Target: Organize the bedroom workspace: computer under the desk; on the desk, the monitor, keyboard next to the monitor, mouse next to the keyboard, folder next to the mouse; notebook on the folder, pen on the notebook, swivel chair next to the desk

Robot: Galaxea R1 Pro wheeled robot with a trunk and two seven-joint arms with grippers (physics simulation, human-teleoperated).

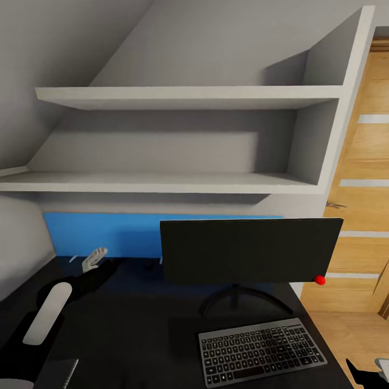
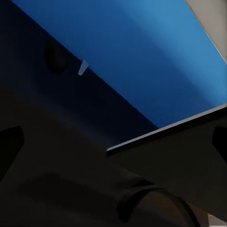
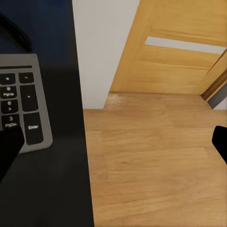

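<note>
The monitor [image 1: 251, 249] stands on the glossy black desk [image 1: 140, 324], black front towards me, with a red dot at its lower right corner. The keyboard [image 1: 262, 350] lies flat just in front of its stand. My left gripper [image 1: 102, 262] reaches over the desk's back left, near the blue back panel [image 1: 102, 232]. In the left wrist view this gripper [image 2: 118, 139] is open and empty, facing the panel [image 2: 142, 56] and the monitor's edge [image 2: 175, 127]; a dark rounded lump [image 2: 54, 57], perhaps the mouse, lies by the panel. My right gripper [image 3: 116, 142] is open over the desk's right edge, beside the keyboard's end [image 3: 21, 101].
White wall shelves [image 1: 183, 97] hang above the desk. A wooden door [image 1: 362, 216] and light wood floor [image 3: 156, 161] lie right of the desk. A dark flat thing with a pale edge [image 1: 59, 373] lies at the desk's near left.
</note>
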